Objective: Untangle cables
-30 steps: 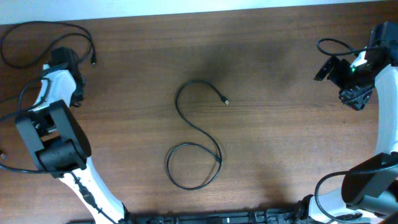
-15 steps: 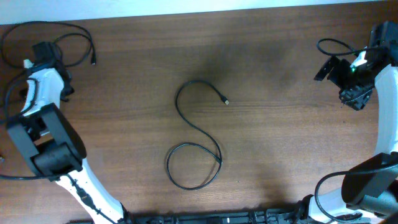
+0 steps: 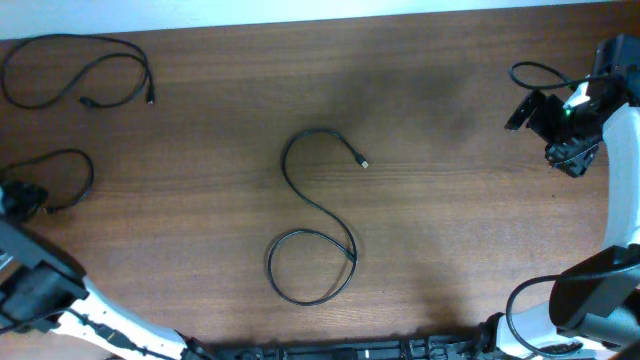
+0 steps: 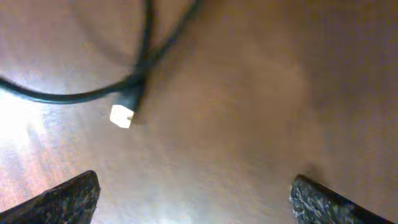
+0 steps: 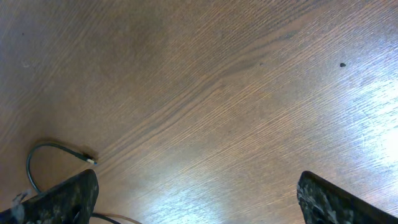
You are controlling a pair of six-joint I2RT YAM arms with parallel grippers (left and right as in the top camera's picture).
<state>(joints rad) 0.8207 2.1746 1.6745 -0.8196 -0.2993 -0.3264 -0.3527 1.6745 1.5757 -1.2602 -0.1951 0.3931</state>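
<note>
Three cables lie apart on the worktop point(image 3: 450, 250), which suggests the sorting is mostly done: one point(image 3: 315, 225) curls at frame centre, another point(image 3: 75, 80) upper left, a third at the left edge. Left fingers point(image 4: 311, 202) and right fingers point(image 5: 71, 196) are spread, holding nothing.

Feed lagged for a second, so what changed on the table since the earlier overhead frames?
The left arm swung from the top-left corner out to the left edge, uncovering the thin black cable lying loose there. The S-shaped black cable mid-table and the right gripper stayed put.
</note>
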